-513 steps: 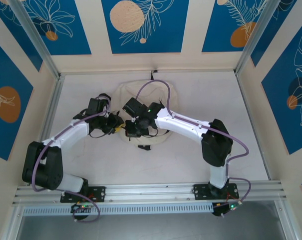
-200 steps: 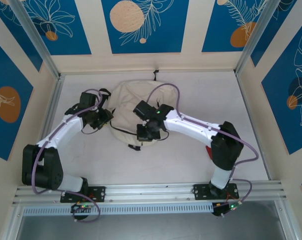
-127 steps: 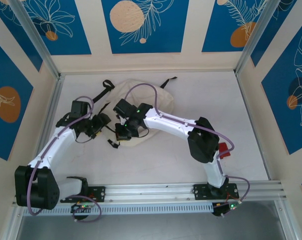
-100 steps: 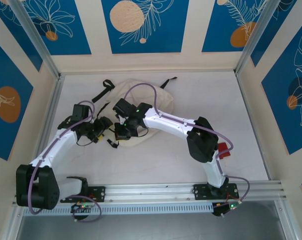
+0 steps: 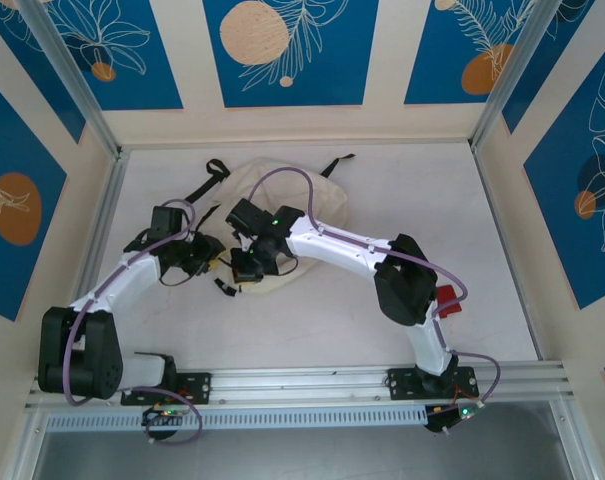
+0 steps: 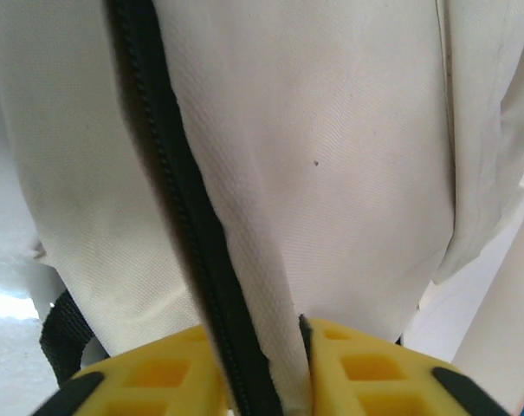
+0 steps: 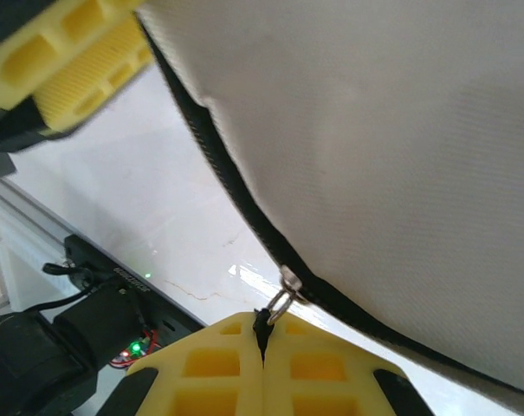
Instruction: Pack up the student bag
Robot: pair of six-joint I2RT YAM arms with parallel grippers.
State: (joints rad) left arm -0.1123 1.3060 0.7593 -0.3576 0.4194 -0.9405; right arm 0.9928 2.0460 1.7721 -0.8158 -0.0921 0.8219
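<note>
Evidently the left gripper (image 6: 262, 381) clamps the zip edge (image 6: 171, 199) of the student bag (image 5: 332, 195) to brace it while the right gripper (image 7: 263, 360) pinches the zip pull (image 7: 285, 295); the bag lies toward the table's (image 5: 432, 200) far middle.

no readable text, no labels, brand names, numbers or signs legible in any view
</note>
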